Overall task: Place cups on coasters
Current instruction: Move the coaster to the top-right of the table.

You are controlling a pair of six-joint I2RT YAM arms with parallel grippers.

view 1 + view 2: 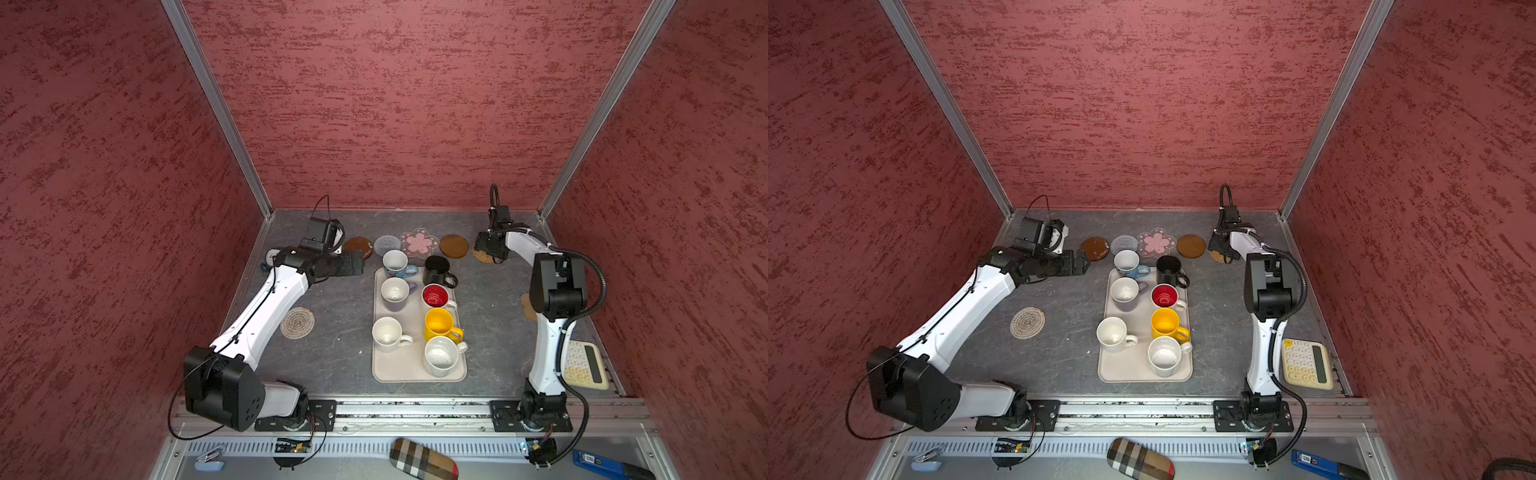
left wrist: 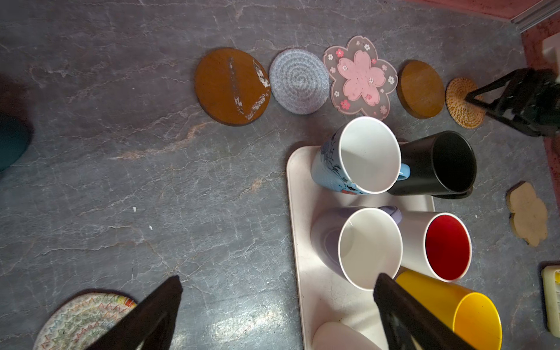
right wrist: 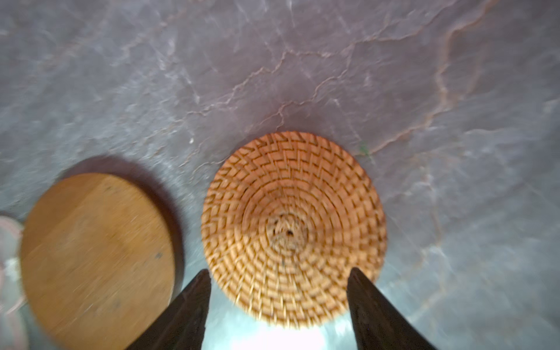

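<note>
Several cups stand on the beige tray (image 1: 415,372): white with blue base (image 1: 395,262), black (image 1: 437,270), lavender (image 1: 395,293), red-inside (image 1: 435,296), yellow (image 1: 439,323) and two white (image 1: 386,333) (image 1: 439,355). Along the back lie a brown coaster (image 1: 358,246), a grey spiral one (image 1: 387,245), a pink flower (image 1: 419,242), another brown disc (image 1: 454,246) and a wicker disc (image 3: 291,224). My right gripper (image 3: 278,272) hovers open just over the wicker disc, holding nothing. My left gripper (image 1: 356,264) is open and empty beside the tray's far left corner.
A colourful spiral coaster (image 1: 297,322) lies left of the tray, and a tan scalloped one (image 2: 528,212) sits right of it, half hidden by my right arm. A cream calculator (image 1: 582,365) is at the near right. A plaid case (image 1: 424,459) lies below the rail.
</note>
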